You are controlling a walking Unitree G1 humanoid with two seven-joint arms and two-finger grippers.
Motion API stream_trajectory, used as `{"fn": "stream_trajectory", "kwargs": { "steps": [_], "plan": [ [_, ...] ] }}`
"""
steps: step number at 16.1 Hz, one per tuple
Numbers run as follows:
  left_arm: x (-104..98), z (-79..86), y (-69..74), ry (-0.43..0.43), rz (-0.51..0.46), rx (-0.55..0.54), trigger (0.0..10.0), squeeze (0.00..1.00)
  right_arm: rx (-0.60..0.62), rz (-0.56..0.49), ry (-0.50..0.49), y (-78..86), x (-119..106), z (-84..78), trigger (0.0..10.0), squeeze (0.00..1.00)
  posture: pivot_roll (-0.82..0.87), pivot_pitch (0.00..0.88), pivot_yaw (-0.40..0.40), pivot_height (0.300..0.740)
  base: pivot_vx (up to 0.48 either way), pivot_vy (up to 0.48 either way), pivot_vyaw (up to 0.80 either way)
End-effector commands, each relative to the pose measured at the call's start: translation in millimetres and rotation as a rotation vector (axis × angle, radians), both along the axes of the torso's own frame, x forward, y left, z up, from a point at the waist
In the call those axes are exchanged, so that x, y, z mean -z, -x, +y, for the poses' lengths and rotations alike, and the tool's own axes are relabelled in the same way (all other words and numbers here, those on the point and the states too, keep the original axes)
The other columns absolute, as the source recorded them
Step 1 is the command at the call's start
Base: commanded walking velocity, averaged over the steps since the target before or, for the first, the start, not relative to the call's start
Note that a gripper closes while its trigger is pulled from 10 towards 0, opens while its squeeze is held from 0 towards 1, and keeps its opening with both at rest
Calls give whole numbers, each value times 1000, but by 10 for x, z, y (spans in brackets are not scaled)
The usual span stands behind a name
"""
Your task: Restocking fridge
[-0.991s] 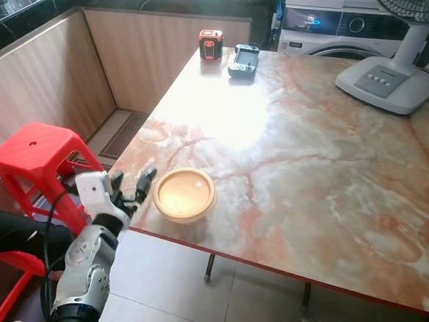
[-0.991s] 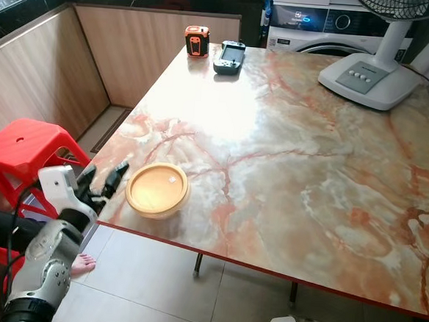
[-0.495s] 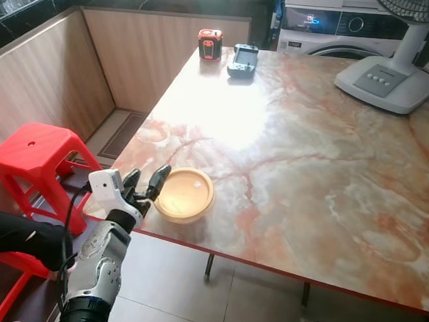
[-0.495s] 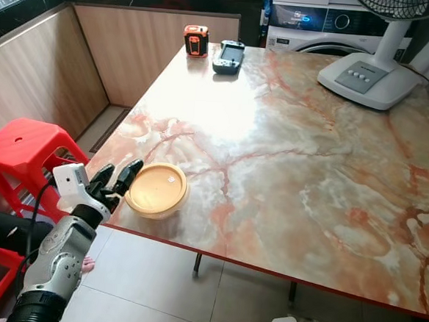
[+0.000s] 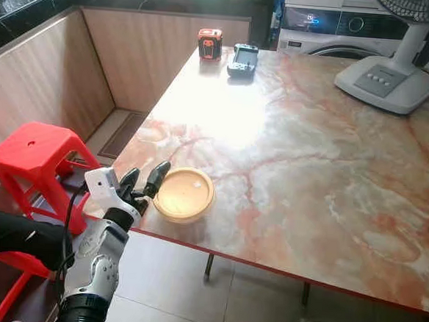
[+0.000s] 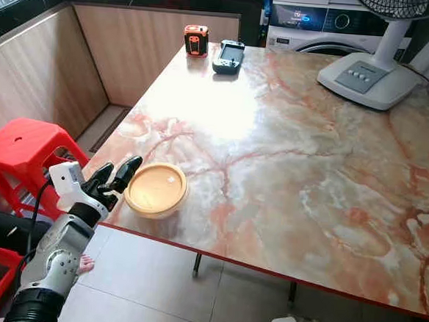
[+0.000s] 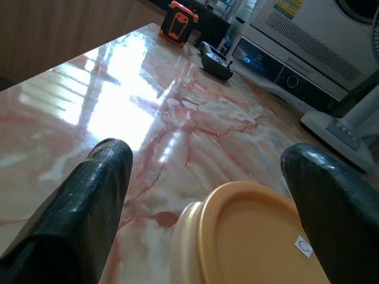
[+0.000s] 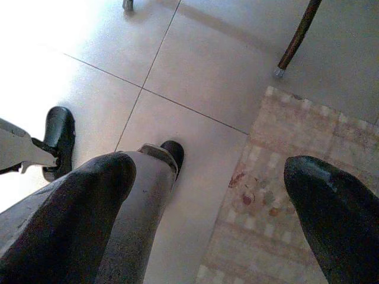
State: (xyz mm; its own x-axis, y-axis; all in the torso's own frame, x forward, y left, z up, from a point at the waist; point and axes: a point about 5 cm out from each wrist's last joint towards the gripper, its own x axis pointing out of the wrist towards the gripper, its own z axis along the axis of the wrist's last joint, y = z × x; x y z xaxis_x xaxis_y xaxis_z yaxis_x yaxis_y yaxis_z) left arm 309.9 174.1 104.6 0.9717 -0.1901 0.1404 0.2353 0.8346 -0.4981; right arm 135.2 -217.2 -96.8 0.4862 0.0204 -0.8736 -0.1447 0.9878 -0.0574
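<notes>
silver left arm (image 5: 93, 263) | white wrist block | black cable | black-fingered left end effector (image 5: 143, 183)

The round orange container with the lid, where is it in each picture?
Left eye view: round orange container at the table's near-left edge.
Right eye view: same edge.
Left wrist view: close, low between the black fingers.
Right wrist view: floor and rug.
Shared landmark: orange-black device.

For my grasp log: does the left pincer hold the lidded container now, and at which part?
Nothing is held. The left pincer is open beside the lidded container at the table edge, not closed on it.
</notes>
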Motion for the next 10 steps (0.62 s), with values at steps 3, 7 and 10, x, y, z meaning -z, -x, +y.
{"fn": "stream_trajectory", "kwargs": {
  "steps": [3, 7, 10],
  "plan": [
    [90, -11, -28, 37, 40, 32, 10000, 0, -5, 16, 2, 43, 18, 11, 10000, 0, -65, 49, 57, 740, 0, 0, 0],
    [70, -49, -66, 83, 33, 61, 10000, 0, -5, 16, 3, 44, 17, 4, 10000, 0, -63, 50, 54, 740, 0, 0, 0],
    [112, -77, -86, 143, 42, 85, 10000, 0, -2, 14, 2, 40, 15, 3, 10000, 0, -71, 49, 56, 740, 0, 0, 0]
  ]
}}
